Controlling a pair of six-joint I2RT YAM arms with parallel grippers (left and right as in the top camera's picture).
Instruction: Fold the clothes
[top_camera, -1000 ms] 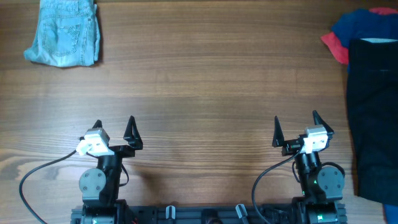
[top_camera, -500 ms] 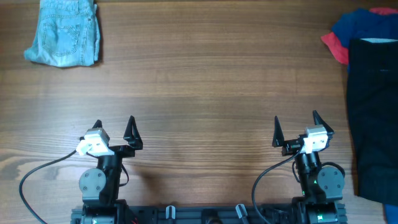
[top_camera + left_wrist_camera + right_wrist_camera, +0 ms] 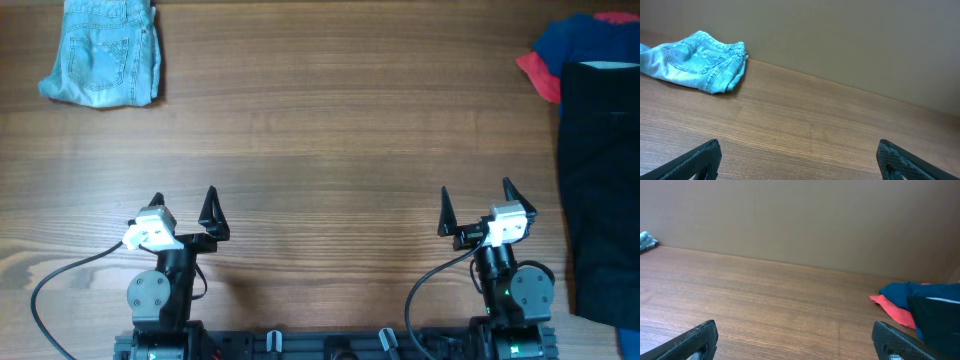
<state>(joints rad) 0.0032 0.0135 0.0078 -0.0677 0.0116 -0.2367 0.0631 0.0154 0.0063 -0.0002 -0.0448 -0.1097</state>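
Observation:
Folded light-blue denim shorts [image 3: 103,52] lie at the far left corner of the table; they also show in the left wrist view [image 3: 696,61]. A pile of clothes sits at the right edge: a black garment [image 3: 600,180] over a blue one [image 3: 585,42] and a red one [image 3: 537,73]. The right wrist view shows the same blue garment [image 3: 907,292], red garment [image 3: 892,309] and black garment [image 3: 937,322]. My left gripper [image 3: 184,207] is open and empty near the front edge. My right gripper [image 3: 476,204] is open and empty, left of the black garment.
The wooden table [image 3: 330,140] stretches between the shorts and the pile. A plain wall [image 3: 840,40] stands behind the table's far edge. Cables run from both arm bases at the front edge.

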